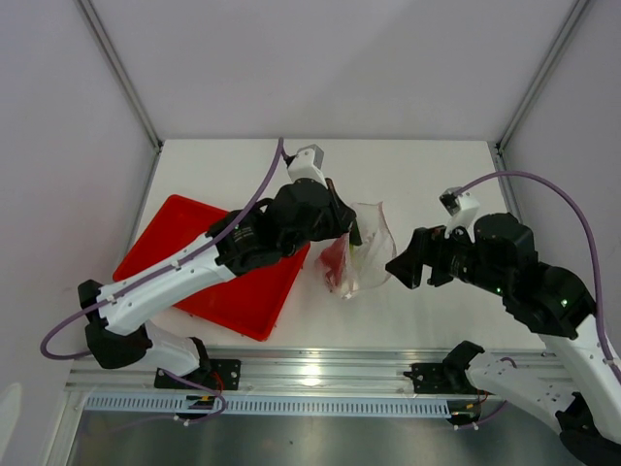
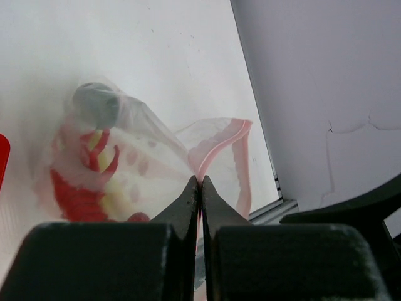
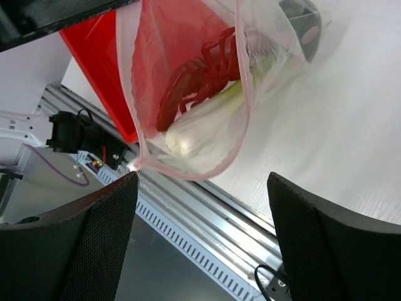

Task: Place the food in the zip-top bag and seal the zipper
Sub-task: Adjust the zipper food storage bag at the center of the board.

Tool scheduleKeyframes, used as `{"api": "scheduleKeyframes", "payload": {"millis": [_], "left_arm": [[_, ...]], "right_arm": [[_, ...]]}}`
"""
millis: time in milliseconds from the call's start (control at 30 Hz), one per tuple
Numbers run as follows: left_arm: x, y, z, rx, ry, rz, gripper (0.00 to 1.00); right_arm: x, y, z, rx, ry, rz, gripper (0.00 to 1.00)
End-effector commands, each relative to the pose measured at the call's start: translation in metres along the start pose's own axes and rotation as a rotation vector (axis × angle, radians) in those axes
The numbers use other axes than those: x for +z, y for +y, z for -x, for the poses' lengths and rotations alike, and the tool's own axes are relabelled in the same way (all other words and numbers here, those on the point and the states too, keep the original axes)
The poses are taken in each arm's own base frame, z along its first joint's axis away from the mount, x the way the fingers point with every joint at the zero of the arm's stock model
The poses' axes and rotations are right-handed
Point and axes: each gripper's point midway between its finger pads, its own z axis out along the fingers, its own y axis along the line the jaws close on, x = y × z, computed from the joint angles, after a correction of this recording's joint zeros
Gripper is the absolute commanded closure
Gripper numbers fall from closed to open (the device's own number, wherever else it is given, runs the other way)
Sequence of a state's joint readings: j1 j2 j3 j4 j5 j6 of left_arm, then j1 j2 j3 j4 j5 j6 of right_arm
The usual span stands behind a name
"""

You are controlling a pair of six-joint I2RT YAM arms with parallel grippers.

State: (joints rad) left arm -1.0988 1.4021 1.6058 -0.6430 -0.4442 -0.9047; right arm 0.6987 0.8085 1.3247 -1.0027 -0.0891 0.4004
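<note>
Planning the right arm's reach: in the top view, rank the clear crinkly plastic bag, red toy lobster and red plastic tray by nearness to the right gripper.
1. Clear plastic bag, just left of the right gripper.
2. Red toy lobster, inside the bag.
3. Red plastic tray, far left.

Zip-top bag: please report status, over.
Left gripper shut on zipper. Right gripper open, facing bag. Lobster, leek, green fruit inside zip-top bag, mouth open. Red tray beside, no obstruction.
</note>
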Motion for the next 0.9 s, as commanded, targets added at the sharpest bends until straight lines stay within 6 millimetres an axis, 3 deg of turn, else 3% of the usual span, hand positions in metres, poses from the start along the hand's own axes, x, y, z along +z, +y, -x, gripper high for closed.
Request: {"api": "scheduleKeyframes", "payload": {"millis": [0, 267, 433, 600, 867], "left_arm": [[-0.011, -0.032, 0.041, -0.11, -0.105, -0.077, 0.99], [-0.005, -0.046, 0.042, -0.1, -0.1, -0.084, 0.99], [-0.002, -0.053, 0.041, -0.088, -0.087, -0.099, 1.0], [0.005, -0.062, 0.033, -0.076, -0.06, -0.115, 1.0], [0.007, -0.078, 0.02, -0.068, -0.019, -0.142, 0.99]], "right_arm": [[-0.012, 0.009, -0.008, 0.023, 0.018, 0.054, 0.15], [-0.009, 0.036, -0.038, 0.087, 0.13, 0.222, 0.18], [-0.003, 0.04, -0.052, 0.144, 0.184, 0.238, 0.19], [0.008, 0.019, -0.051, 0.165, 0.142, 0.115, 0.18], [0.031, -0.02, -0.038, 0.135, 0.038, -0.096, 0.28]]}}
